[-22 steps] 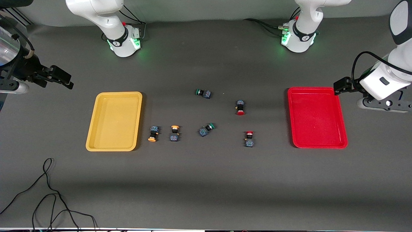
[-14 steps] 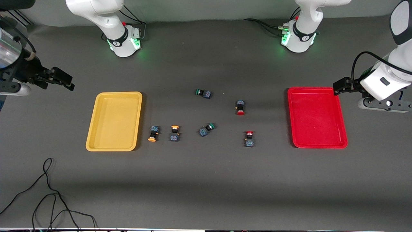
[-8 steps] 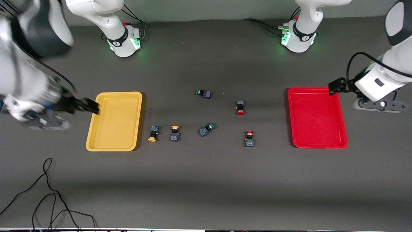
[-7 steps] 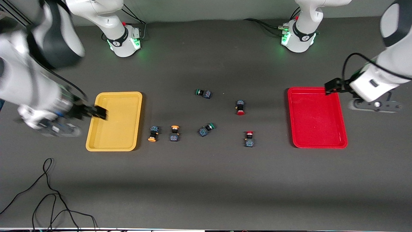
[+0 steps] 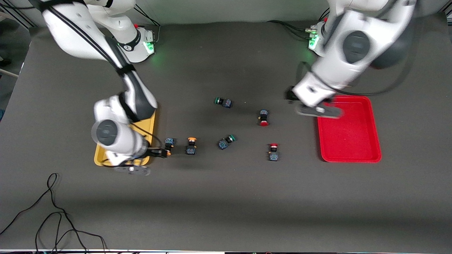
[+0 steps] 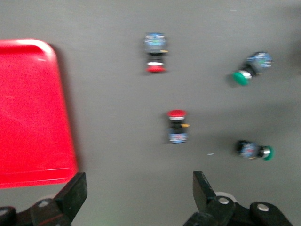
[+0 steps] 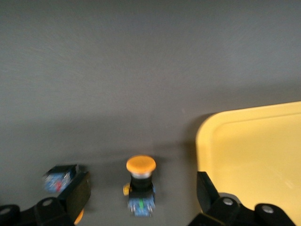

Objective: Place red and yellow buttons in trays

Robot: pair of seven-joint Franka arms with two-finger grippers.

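Note:
Two yellow-capped buttons (image 5: 168,144) (image 5: 191,146) lie beside the yellow tray (image 5: 152,128), which my right arm mostly covers. My right gripper (image 5: 158,152) is open over the one closest to the tray; in the right wrist view (image 7: 141,197) that button (image 7: 141,181) lies between the fingers, the other (image 7: 59,181) is partly hidden, and the tray (image 7: 254,150) is close by. Two red-capped buttons (image 5: 263,117) (image 5: 273,152) lie toward the red tray (image 5: 353,148). My left gripper (image 5: 291,96) is open and empty over the table between them and that tray; its wrist view (image 6: 138,197) shows both red buttons (image 6: 155,52) (image 6: 178,126) and the tray (image 6: 28,113).
Two green-capped buttons (image 5: 223,102) (image 5: 226,141) lie mid-table between the yellow and red ones, also in the left wrist view (image 6: 251,68) (image 6: 254,150). Loose black cables (image 5: 53,211) lie on the table nearest the front camera at the right arm's end.
Both arms have swung in from the table's ends. The right gripper crossed the yellow tray to the nearest yellow button. The left gripper moved past the red tray toward the middle.

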